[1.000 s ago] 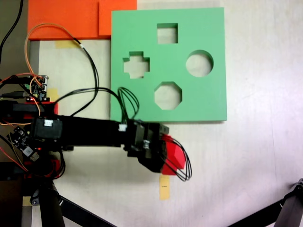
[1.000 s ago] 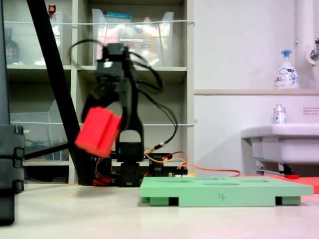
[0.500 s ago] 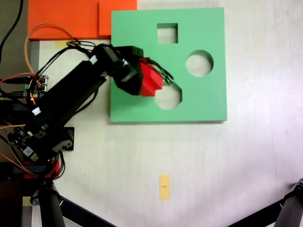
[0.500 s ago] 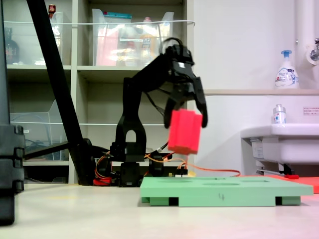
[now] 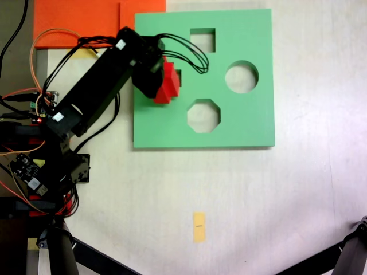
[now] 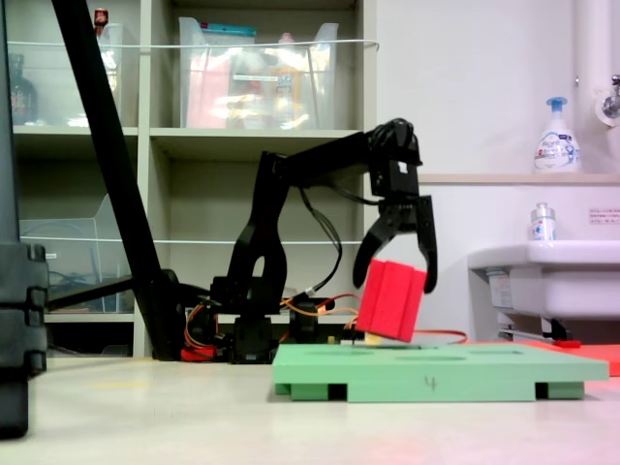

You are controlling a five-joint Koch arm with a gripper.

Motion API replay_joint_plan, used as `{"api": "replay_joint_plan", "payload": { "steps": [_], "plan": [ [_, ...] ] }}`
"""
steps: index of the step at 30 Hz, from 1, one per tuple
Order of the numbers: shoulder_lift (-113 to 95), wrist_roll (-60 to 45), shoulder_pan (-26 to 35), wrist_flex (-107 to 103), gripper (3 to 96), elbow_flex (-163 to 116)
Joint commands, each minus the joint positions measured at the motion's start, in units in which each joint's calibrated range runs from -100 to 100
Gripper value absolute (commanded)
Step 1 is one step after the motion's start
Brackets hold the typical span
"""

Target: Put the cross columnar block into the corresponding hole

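A black robot arm reaches from its base at the first exterior view's left toward a flat green foam board (image 5: 246, 120) lying on a pale surface (image 5: 275, 200). Its pincer (image 5: 160, 80) is clamped on the cross columnar block (image 5: 167, 84), a bright red foam piece, with a black finger (image 6: 427, 254) showing on either side of the block in the second exterior view. In that second exterior view the block (image 6: 391, 299) hangs tilted, its lower edge just above the top of the green board (image 6: 484, 368), and whether it touches the board cannot be told. In the first exterior view the block and pincer cover most of the corresponding hole (image 5: 178, 74), the plus-shaped cutout near the board's left edge, of which only a small dark notch shows just right of the block. Three other cutouts lie open on the board: a square one (image 5: 202, 40) near the top, a round one (image 5: 241, 77) toward the right, and an octagonal one (image 5: 203, 116) below the middle. An orange sheet (image 5: 74, 23) lies at the board's upper left corner, and a small yellow tape strip (image 5: 199, 227) sits on the surface well below the board. Black and orange wires loop around the arm and its base. Behind the arm, in the second exterior view, stand shelves (image 6: 97, 145) with clear bins, and a white sink (image 6: 542, 281) with a soap pump bottle (image 6: 557, 136) above it is at the right.
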Motion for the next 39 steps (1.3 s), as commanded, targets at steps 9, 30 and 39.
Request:
{"api": "replay_joint_plan", "payload": {
  "steps": [9,30,39],
  "plan": [
    [3.6,0.4,1.2,-1.5,31.8,3.5],
    [10.3,1.4,2.9,-1.5,31.9,9.9],
    [16.2,1.4,3.1,-1.5,31.9,13.3]
  ]
}}
